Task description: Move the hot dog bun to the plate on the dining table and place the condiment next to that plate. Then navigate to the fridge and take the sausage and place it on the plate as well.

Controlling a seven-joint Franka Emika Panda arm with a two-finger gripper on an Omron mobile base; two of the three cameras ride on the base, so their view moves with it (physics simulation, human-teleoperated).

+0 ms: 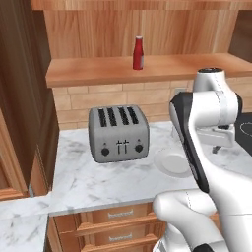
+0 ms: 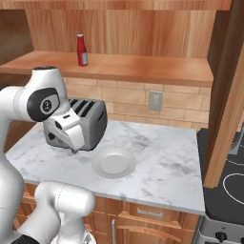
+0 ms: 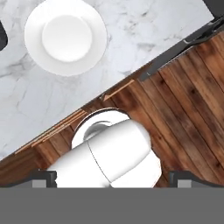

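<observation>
The claw (image 3: 112, 177) hangs above the desk's (image 2: 162, 162) front edge with its two tips wide apart — holding nothing. A bare white plate (image 2: 114, 162) lies near that front edge, just beside the toaster (image 1: 118, 133). The red bottle (image 1: 138, 53) stands upright on the wooden shelf (image 1: 98, 69) behind — well apart from the plate.

The off-white round plate (image 3: 65, 37) lies flat and bare on the marble counter, ahead of the open jaws and well apart from them; the red white-capped condiment (image 1: 138, 53) stands upright far beyond them
</observation>
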